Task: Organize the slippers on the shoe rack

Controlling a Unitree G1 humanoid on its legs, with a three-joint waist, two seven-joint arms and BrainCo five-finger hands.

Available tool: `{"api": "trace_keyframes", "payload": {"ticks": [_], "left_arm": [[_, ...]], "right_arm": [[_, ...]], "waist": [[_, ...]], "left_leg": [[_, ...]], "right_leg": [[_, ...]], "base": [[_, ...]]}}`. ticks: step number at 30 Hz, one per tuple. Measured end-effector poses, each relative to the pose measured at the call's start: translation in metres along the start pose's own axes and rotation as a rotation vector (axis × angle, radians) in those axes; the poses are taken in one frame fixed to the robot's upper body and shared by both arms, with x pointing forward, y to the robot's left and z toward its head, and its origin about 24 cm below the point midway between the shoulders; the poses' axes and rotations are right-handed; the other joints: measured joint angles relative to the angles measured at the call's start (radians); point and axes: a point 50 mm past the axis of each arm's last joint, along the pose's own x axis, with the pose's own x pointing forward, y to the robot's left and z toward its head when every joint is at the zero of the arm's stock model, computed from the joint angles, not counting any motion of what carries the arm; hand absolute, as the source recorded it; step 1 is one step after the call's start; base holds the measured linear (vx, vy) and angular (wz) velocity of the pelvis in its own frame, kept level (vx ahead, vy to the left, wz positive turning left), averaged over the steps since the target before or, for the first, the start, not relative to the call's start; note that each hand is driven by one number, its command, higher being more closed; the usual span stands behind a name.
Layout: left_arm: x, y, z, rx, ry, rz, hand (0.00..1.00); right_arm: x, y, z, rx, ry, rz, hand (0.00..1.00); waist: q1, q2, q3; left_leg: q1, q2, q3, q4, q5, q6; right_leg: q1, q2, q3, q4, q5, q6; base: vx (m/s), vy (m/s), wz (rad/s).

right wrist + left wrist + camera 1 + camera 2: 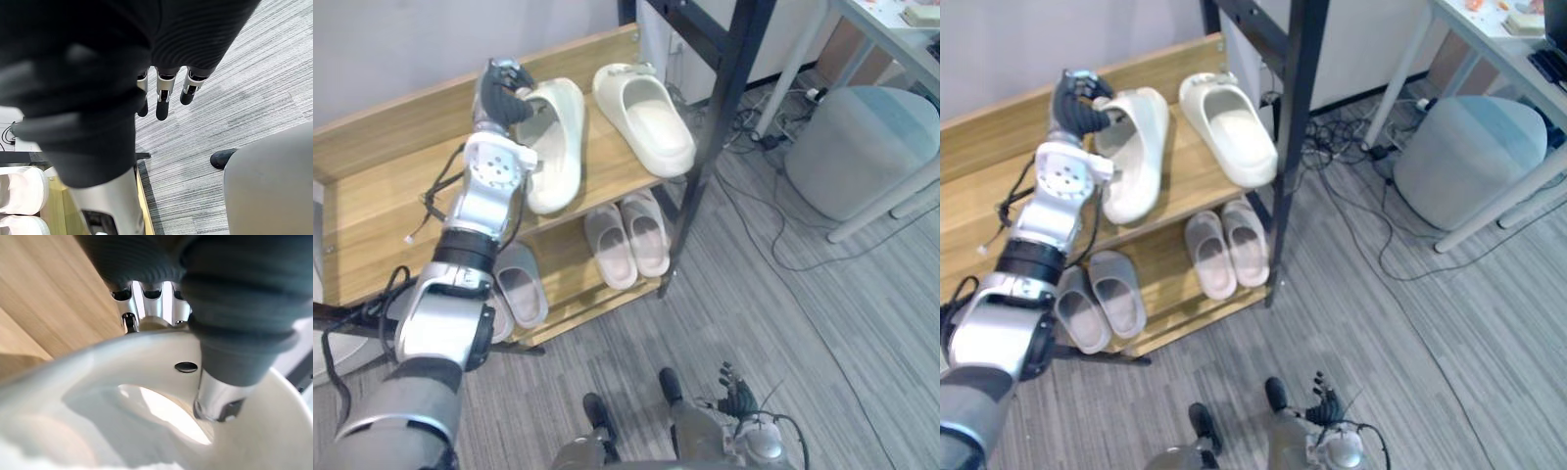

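Lying on the top shelf (382,206) of the wooden shoe rack (597,308): a cream slipper (556,147), toe end toward the back, heel near the front edge, seemingly rolled a little onto its side. Pinched at the upper band by the left hand (504,93), fingers (146,303) curled over the band's outer face, thumb (217,399) pressed inside the opening. Just beside it to the right, apart and flat on the same shelf, a second cream slipper (646,117). On the lower shelf, a pale pink pair (626,240) under that second slipper and a grey pair (519,284) further left, partly behind the left arm. At the rack's right end, a black post (720,127). Low over the grey carpet floor (783,323), well apart from the rack, the right hand (736,397), fingers (164,98) straight and loose, holding nothing. Further right, a grey round pouffe (862,147) beside a white table leg (793,69), with cables (744,122) on the floor.
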Motion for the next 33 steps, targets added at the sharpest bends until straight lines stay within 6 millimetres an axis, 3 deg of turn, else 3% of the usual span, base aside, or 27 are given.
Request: {"api": "trace_keyframes", "payload": {"ticks": [7, 20, 28, 33], "left_arm": [[0.000, -0.004, 0.002, -0.012, 0.003, -0.001, 0.00], [-0.012, -0.039, 0.012, -0.102, -0.001, -0.051, 0.00], [-0.024, -0.052, 0.020, -0.154, -0.044, -0.071, 0.00], [-0.029, -0.055, 0.030, -0.224, -0.078, -0.080, 0.00]], "right_arm": [[0.000, 0.001, 0.003, 0.001, -0.024, 0.004, 0.00], [0.000, 0.002, 0.003, -0.002, -0.022, 0.007, 0.00], [0.000, 0.002, 0.002, -0.003, -0.018, 0.008, 0.00], [-0.002, 0.002, -0.001, -0.003, -0.008, 0.007, 0.00]], "waist": [[-0.018, -0.001, 0.008], [-0.019, -0.006, 0.010], [-0.013, -0.003, 0.007], [0.010, 0.006, 0.001]], "left_leg": [[-0.008, -0.016, -0.014, 0.000, 0.000, 0.006], [0.004, -0.031, -0.081, -0.001, 0.009, 0.019], [0.006, -0.033, -0.117, -0.001, 0.018, 0.030], [0.006, -0.037, -0.136, -0.001, 0.022, 0.035]], "right_leg": [[0.005, -0.019, -0.009, -0.013, 0.008, 0.013], [0.051, -0.038, -0.066, -0.018, 0.006, 0.016], [0.070, -0.046, -0.105, -0.015, 0.001, 0.017], [0.080, -0.052, -0.122, -0.013, -0.001, 0.018]], "base": [[0.01, 0.009, 0.05], [0.01, 0.001, 0.14], [-0.01, -0.003, 0.14], [-0.01, 0.011, 0.13]]}}
